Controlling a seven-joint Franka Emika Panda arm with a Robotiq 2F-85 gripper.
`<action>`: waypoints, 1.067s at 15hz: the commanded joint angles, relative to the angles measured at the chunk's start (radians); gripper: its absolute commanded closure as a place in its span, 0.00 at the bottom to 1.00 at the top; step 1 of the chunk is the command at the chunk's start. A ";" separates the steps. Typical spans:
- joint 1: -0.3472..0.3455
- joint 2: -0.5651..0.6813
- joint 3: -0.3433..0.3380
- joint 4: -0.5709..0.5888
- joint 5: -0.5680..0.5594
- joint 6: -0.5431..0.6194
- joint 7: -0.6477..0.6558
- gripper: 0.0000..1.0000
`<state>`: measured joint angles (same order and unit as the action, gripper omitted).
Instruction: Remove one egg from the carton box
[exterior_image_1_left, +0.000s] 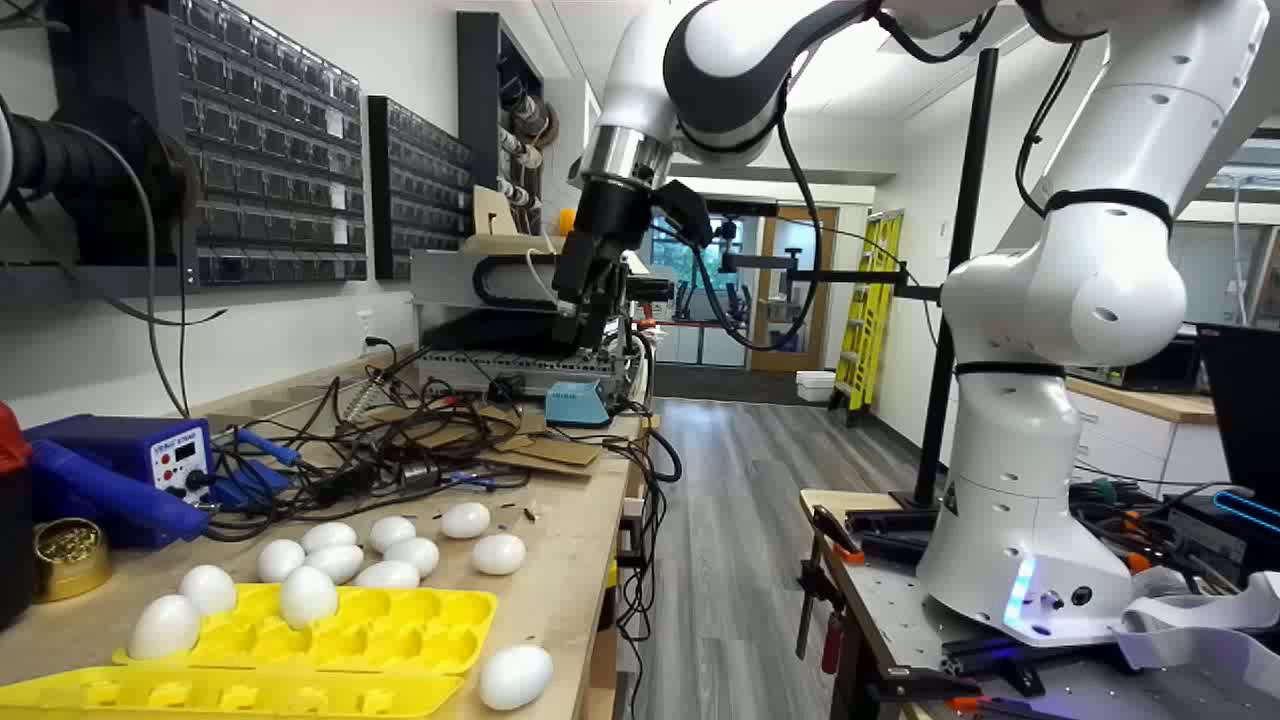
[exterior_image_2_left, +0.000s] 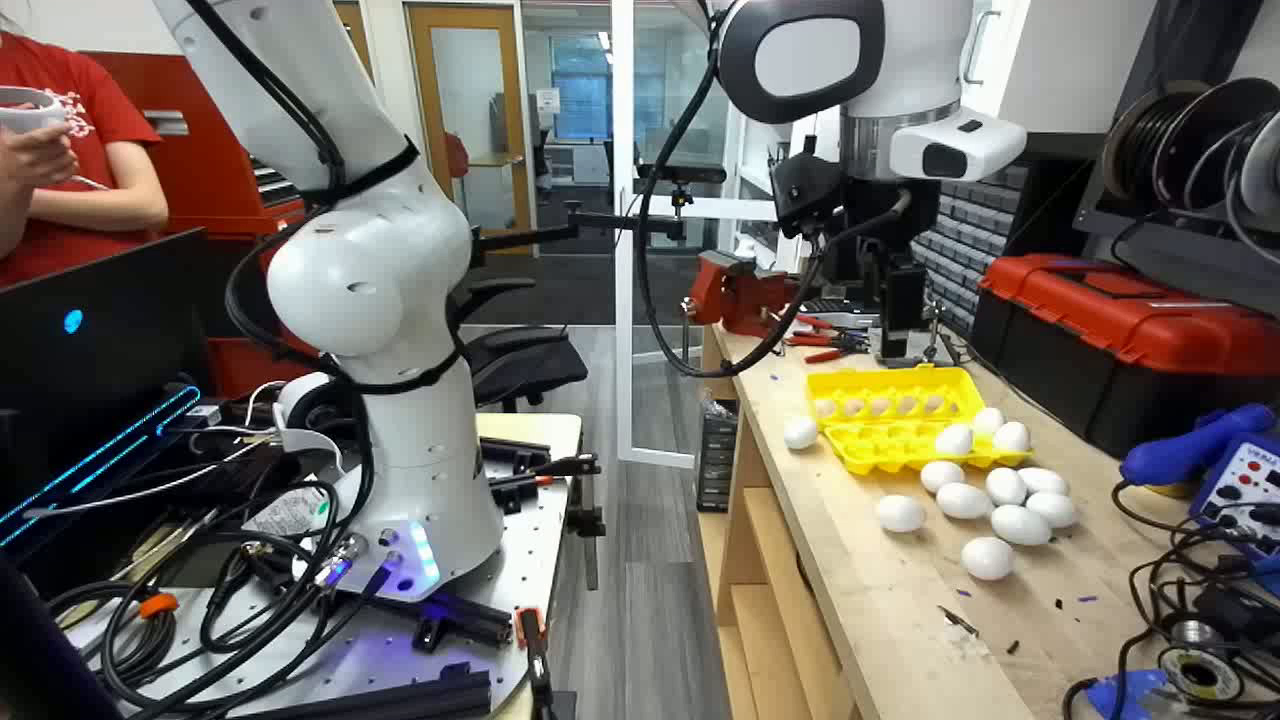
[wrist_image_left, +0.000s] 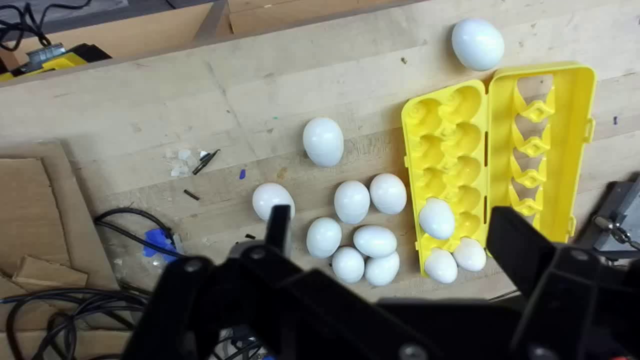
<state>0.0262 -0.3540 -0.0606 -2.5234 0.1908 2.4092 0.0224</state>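
Observation:
The carton box is a bright yellow egg tray (exterior_image_1_left: 440, 612) lying open on the workbench; it also shows in an exterior view (exterior_image_2_left: 890, 385) and in the wrist view (wrist_image_left: 462, 139). Three white eggs sit in cups at one end: one egg (wrist_image_left: 437, 218) stands apart from a pair, an egg (wrist_image_left: 441, 265) and an egg (wrist_image_left: 469, 254). The other cups are empty. My gripper (wrist_image_left: 390, 212) is open and empty, high above the bench. In the wrist view its fingers frame the loose eggs and the filled end of the carton. It also shows in both exterior views (exterior_image_1_left: 588, 310) (exterior_image_2_left: 905, 345).
Several loose white eggs (wrist_image_left: 374, 241) lie on the bench beside the carton, and another egg (wrist_image_left: 478, 44) is near the bench edge. Tangled cables (exterior_image_1_left: 400, 450), a blue soldering station (exterior_image_1_left: 130, 470), cardboard (wrist_image_left: 35, 210) and a red-lidded toolbox (exterior_image_2_left: 1130, 340) stand around.

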 joint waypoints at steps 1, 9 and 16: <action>-0.008 0.000 0.008 0.002 0.003 -0.003 -0.002 0.00; -0.008 0.000 0.008 0.002 0.003 -0.003 -0.002 0.00; -0.001 0.033 0.031 0.012 -0.014 0.022 -0.001 0.00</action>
<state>0.0263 -0.3485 -0.0479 -2.5233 0.1877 2.4094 0.0224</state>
